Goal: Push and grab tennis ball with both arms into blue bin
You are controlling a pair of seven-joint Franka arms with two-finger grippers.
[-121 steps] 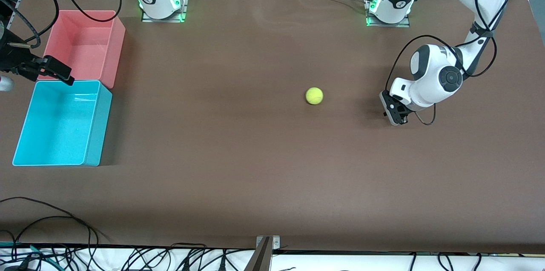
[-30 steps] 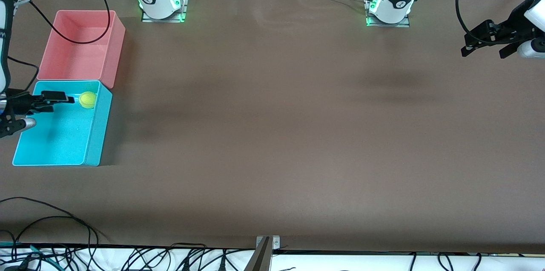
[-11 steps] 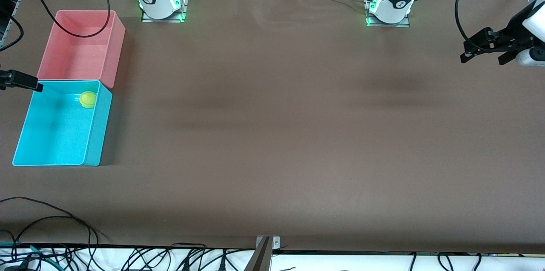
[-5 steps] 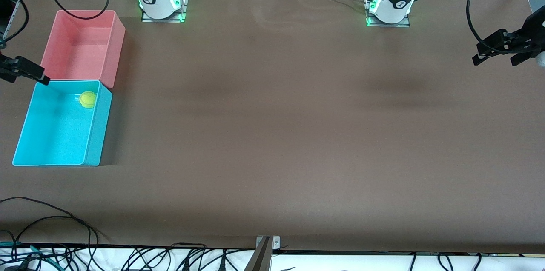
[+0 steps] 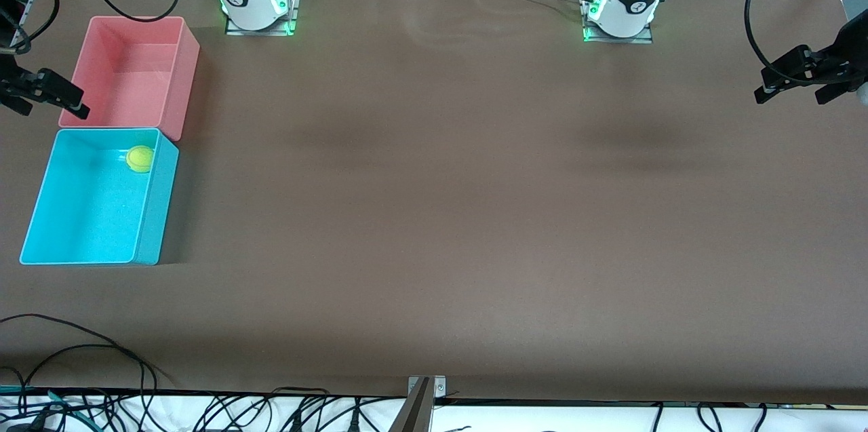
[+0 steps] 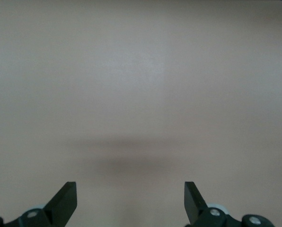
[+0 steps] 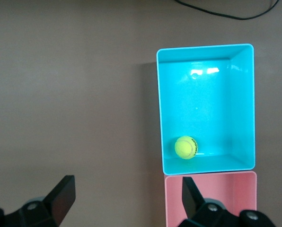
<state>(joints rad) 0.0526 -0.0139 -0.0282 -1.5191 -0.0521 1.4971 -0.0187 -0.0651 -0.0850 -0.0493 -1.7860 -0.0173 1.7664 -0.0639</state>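
Note:
The yellow-green tennis ball (image 5: 140,159) lies inside the blue bin (image 5: 157,215), in the corner next to the pink bin. In the right wrist view the tennis ball (image 7: 186,147) rests against the wall of the blue bin (image 7: 240,104). My right gripper (image 5: 53,110) hangs open and empty, up in the air by the pink bin's outer wall at the right arm's end of the table. Its fingers (image 7: 63,194) stand wide apart. My left gripper (image 5: 790,98) is open and empty over bare table at the left arm's end. The left wrist view shows the left gripper (image 6: 130,189) over bare tabletop.
A pink bin (image 5: 186,79) stands empty, touching the blue bin on the side farther from the front camera. The pink bin (image 7: 216,198) also shows in the right wrist view. Both arm bases (image 5: 252,1) sit along the table's back edge. Cables (image 5: 81,350) lie at the front edge.
My right gripper has drawn back from above the blue bin's edge to beside the pink bin. My left gripper has drifted slightly toward its end of the table. The ball has stayed put.

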